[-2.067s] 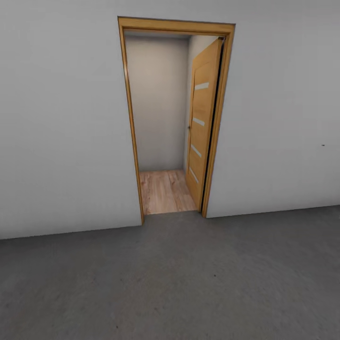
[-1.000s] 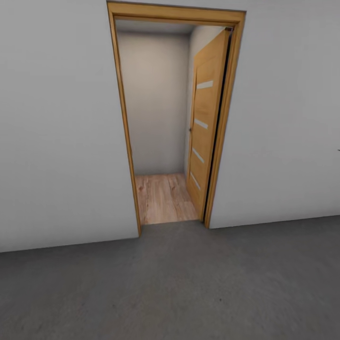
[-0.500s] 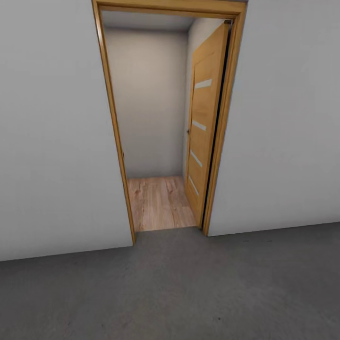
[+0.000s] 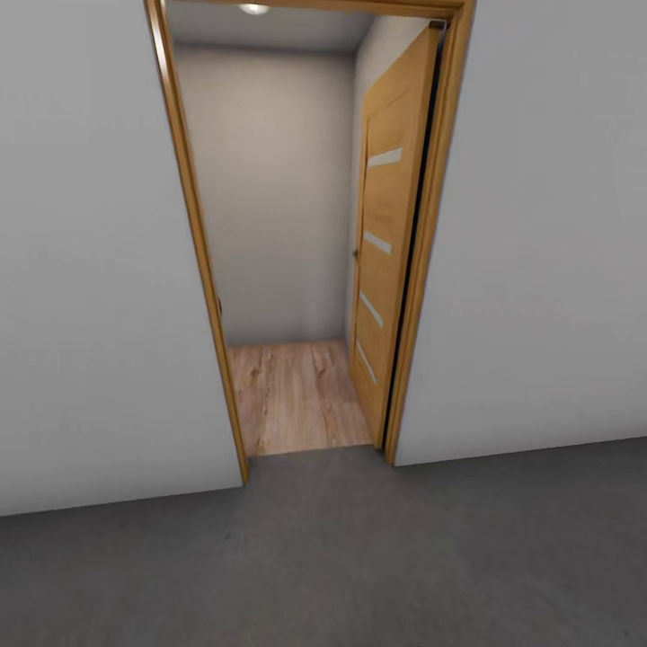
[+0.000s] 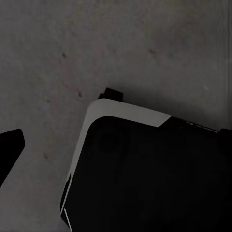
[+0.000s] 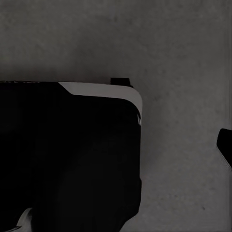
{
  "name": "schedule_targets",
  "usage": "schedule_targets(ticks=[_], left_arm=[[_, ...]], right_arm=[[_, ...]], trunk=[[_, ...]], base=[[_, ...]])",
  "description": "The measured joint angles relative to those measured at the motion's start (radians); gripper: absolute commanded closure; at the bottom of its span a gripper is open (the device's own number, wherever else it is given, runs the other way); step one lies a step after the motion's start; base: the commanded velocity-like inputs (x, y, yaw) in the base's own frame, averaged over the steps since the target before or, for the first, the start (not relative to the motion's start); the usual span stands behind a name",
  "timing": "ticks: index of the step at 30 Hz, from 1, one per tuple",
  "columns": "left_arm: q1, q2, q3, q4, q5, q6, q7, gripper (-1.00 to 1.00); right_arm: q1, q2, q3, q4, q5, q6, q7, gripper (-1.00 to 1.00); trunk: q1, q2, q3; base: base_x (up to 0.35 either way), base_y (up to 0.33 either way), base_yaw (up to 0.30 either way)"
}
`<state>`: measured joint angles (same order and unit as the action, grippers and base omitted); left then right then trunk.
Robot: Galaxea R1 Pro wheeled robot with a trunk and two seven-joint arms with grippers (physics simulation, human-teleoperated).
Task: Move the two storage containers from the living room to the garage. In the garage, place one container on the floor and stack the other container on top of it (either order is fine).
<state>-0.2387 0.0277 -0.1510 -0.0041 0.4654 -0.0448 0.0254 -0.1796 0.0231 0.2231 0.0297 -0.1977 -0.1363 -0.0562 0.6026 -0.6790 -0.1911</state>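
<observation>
Facing an open doorway (image 4: pixel 305 243) in a white wall (image 4: pixel 90 270), head view. Light wooden door frame (image 4: pixel 193 261) runs up both sides of the opening at center frame; the wooden door (image 4: pixel 388 243), with pale horizontal slits, is swung inward and sits at the right side of the opening. Past the threshold: light wood-plank floor (image 4: pixel 292 395) at center, beige back wall (image 4: pixel 270 189) above it, a ceiling light (image 4: pixel 254 8) just at the top edge. The floor (image 4: pixel 341 557), dark grey mottled concrete, covers the lower third of the frame, so the robot stands in the garage looking out. Storage containers: none visible in any view, location can't be told.

Left wrist view: concrete floor (image 5: pixel 145 43) in the upper half, dark robot base (image 5: pixel 154 179) with a pale edge at lower right, a dark tip at the left edge. Right wrist view: same floor (image 6: pixel 183 48), dark base (image 6: pixel 67 159) at lower left. Left pincer state: cannot tell. Right pincer state: cannot tell.
</observation>
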Motion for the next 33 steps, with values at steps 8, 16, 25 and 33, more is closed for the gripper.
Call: schedule_targets(ticks=[8, 16, 25, 33], left_arm=[[0.0, 0.0, 0.0, 0.0, 0.0, 0.001, 0.0, -1.0], [0.0, 0.0, 0.0, 0.001, 0.001, 0.001, 0.0, -1.0], [0.0, 0.0, 0.0, 0.001, 0.001, 0.002, 0.0, -1.0], [0.0, 0.001, 0.0, 0.0, 0.001, 0.002, 0.001, -1.0]], right_arm=[[0.0, -0.004, -0.001, -0.001, 0.0, -0.004, 0.001, -1.0], [0.0, -0.006, -0.002, -0.001, -0.002, -0.002, 0.004, -1.0], [0.0, -0.008, 0.001, -0.001, 0.002, -0.001, 0.004, -1.0], [0.0, -0.008, 0.001, -0.001, 0.003, -0.002, 0.005, -1.0]], trunk=[[0.0, 0.0, 0.0], [0.0, 0.0, 0.0], [0.0, 0.0, 0.0], [0.0, 0.0, 0.0]], base=[[0.316, -0.003, 0.066], [0.316, -0.013, 0.203], [0.305, -0.125, 0.02], [0.293, -0.202, 0.001]])
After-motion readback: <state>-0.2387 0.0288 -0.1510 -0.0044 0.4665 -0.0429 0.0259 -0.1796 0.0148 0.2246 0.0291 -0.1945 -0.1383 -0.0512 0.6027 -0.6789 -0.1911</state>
